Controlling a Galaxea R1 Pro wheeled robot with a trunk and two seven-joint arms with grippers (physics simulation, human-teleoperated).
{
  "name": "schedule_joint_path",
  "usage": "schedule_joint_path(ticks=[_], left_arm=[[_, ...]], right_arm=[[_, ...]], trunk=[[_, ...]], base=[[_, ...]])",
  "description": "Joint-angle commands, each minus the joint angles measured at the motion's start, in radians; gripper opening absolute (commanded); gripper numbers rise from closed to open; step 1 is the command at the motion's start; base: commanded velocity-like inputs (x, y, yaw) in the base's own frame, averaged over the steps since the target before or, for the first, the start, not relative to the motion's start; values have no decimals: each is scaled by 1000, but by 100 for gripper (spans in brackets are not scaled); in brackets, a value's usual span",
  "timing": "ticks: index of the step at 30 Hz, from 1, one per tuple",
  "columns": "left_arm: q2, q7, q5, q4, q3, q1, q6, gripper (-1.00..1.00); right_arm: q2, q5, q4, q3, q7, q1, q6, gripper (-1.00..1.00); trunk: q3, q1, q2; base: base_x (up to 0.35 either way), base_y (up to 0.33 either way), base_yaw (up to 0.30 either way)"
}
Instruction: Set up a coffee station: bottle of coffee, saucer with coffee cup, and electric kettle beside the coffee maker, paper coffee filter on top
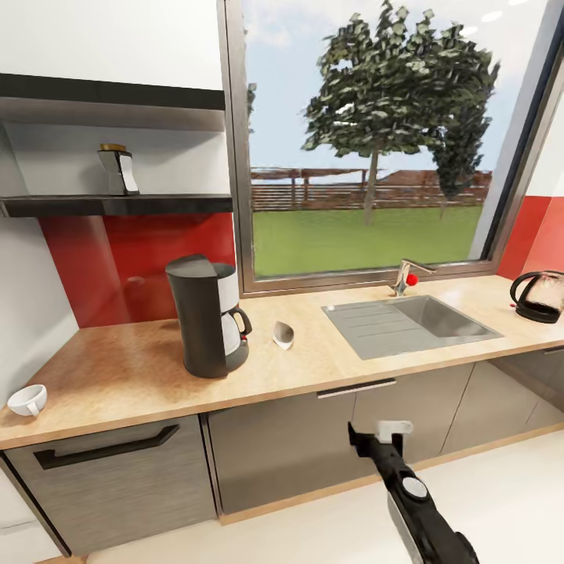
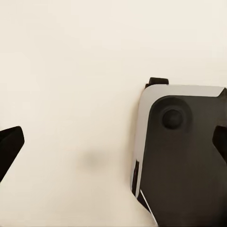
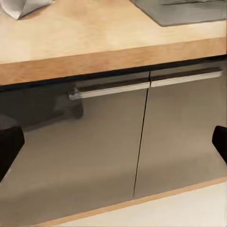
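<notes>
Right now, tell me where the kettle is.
In the head view the kettle stands at the counter's far right end, right of the sink, far from the coffee maker.

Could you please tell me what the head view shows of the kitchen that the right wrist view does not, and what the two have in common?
Head view alone: the coffee maker on the countertop, the bottle of coffee on the shelf, the coffee cup near the counter's left end, the electric kettle at far right, the window and the right gripper.

Right wrist view alone: a close look at the cabinet doors and their handles.

Both: the wooden countertop, the sink and the paper coffee filter.
</notes>
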Motion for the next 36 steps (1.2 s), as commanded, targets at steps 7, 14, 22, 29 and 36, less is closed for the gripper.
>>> schedule_joint_path(ticks=[7, 14, 22, 29, 36], left_arm=[[-2, 0, 3, 7, 3, 4, -4, 100], [-2, -1, 3, 9, 3, 7, -1, 100], [-1, 2, 5, 9, 5, 23, 102, 100], [-2, 2, 5, 10, 5, 36, 122, 100], [-5, 2, 5, 10, 6, 36, 122, 100]], right_arm=[[52, 2, 1, 1, -57, -159, 156, 100], [127, 4, 9, 1, -201, -282, 279, 100], [154, 6, 12, 40, -266, -342, 349, 100], [154, 7, 14, 126, -267, -345, 353, 100], [154, 3, 59, 126, -263, -344, 351, 100]], trunk=[[0, 0, -1], [0, 0, -1], [0, 0, -1], [0, 0, -1], [0, 0, -1]], base=[[0, 0, 0], [0, 0, 0], [0, 0, 0], [55, 0, 0], [323, 0, 0]])
